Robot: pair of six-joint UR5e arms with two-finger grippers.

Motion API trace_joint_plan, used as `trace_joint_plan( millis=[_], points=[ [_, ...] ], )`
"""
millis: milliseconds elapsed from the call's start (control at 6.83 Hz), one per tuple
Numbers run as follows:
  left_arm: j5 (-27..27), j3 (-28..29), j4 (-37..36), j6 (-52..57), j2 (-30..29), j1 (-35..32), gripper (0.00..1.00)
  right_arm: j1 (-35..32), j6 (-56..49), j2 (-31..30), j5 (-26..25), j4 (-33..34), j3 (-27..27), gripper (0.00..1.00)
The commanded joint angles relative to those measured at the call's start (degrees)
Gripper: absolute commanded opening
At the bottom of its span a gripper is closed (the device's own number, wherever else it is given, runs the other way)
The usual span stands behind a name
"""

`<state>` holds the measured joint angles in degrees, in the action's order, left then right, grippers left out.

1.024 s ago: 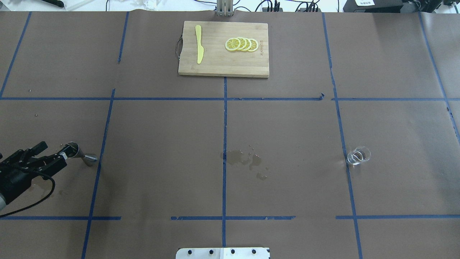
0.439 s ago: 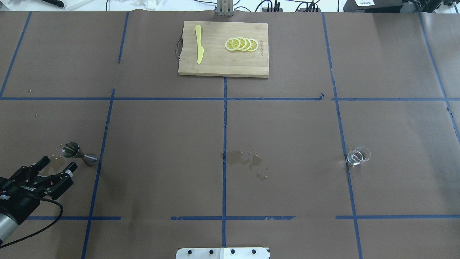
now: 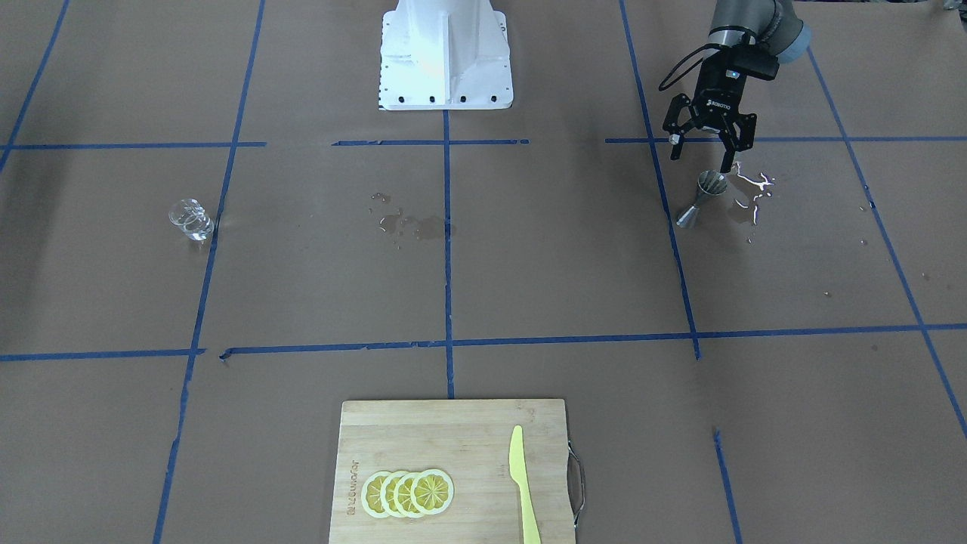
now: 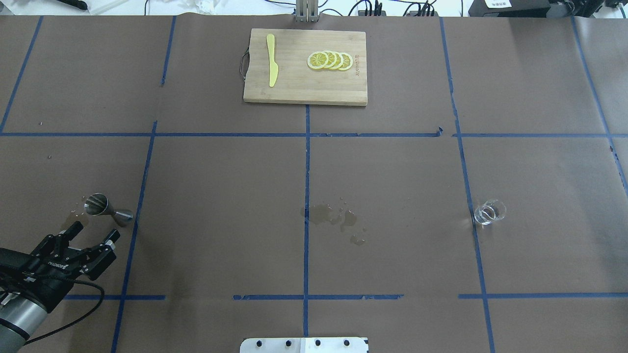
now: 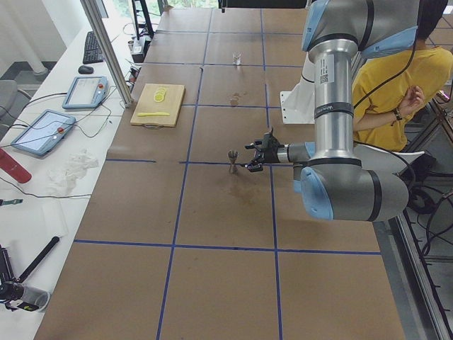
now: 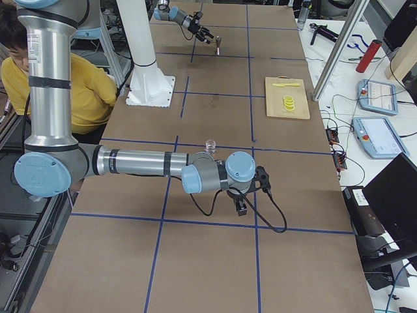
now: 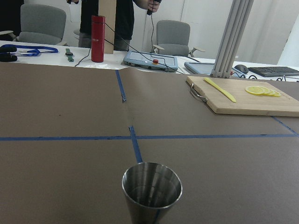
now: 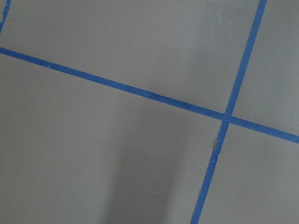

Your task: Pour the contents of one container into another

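Zero load in left hand [image 4: 95, 231], spread wide | jigger [image 4: 105, 210] upright just ahead | glass cup [image 4: 489, 212] well apart | pour likely still to come.

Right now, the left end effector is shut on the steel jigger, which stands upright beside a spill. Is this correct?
Not quite: the left end effector is open and holds nothing, hanging apart from the steel jigger, as the overhead exterior view shows. The jigger does stand upright beside a spill.

Brown-papered table [image 4: 221, 196] (blue-taped grid [image 4: 306, 166]): steel jigger [image 4: 109, 210], glass cup [image 4: 489, 213], cutting board [image 4: 304, 83], spills [image 4: 324, 214].
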<state>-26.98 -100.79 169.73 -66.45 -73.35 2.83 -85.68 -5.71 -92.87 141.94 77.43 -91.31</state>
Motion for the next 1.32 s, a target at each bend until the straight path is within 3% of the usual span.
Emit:
trace_joint_plan(
  millis=[0,439,585,1171],
  points=[
    [2.4,2.2,0.3,0.2,-2.3,0.1,1.00,0.0,0.0,-0.1,-0.1,0.0,0.4,1.00],
    [2.6,6.0,0.6,0.3,-5.3,0.1,0.99,0.0,0.0,-0.1,-0.2,0.0,0.3,1.00],
    [2.7,6.2,0.7,0.4,-5.3,-0.2,0.94,0.0,0.0,0.0,-0.2,0.0,0.4,1.00],
    [2.4,8.0,0.4,0.9,-5.5,-3.8,0.99,0.0,-0.1,0.4,-0.2,0.0,0.3,1.00]
  ],
)
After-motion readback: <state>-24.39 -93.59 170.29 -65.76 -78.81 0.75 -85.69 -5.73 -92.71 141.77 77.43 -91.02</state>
